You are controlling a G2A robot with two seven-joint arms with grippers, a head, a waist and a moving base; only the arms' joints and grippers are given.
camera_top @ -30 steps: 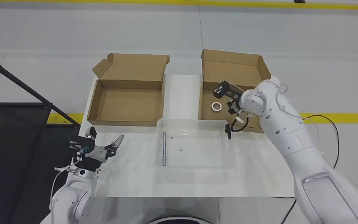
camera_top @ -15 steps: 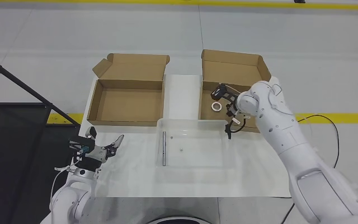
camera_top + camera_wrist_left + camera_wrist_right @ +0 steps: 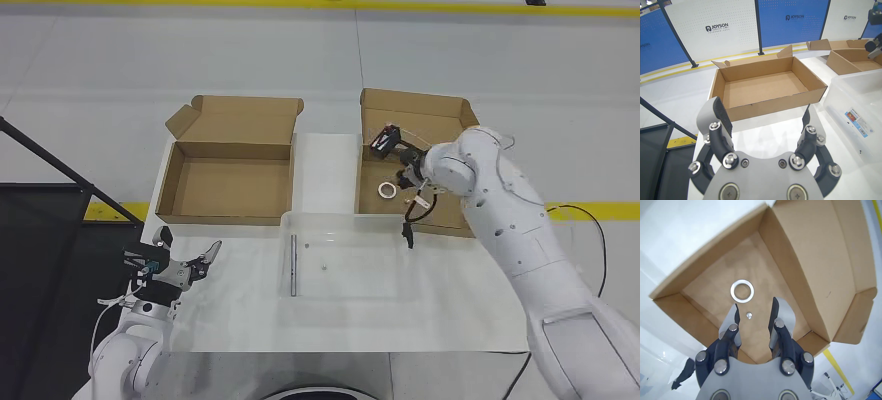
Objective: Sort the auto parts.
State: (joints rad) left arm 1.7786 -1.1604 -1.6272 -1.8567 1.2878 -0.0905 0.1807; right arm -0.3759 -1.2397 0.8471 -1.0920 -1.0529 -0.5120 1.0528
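A silver metal ring [image 3: 742, 291] and a small silver bolt [image 3: 749, 315] lie on the floor of the right cardboard box [image 3: 810, 256]. My right gripper [image 3: 755, 303] hangs open above that floor, holding nothing, with the bolt seen between its fingers below. From above, the right gripper [image 3: 400, 170] is over the right box [image 3: 362, 170], close to the ring [image 3: 385, 189]. My left gripper [image 3: 762, 106] stands open and holds nothing at the table's front left corner [image 3: 190, 243], short of the left cardboard box [image 3: 761, 87].
A clear plastic bin [image 3: 350, 265] stands at the table's middle front, holding a tiny part [image 3: 326, 267] and with a printed label on its left wall. The left box [image 3: 230, 188] shows bare cardboard inside. Both boxes have raised flaps at the back.
The right wrist has swung toward the back left of the right box, staying over it. The left arm has not moved.
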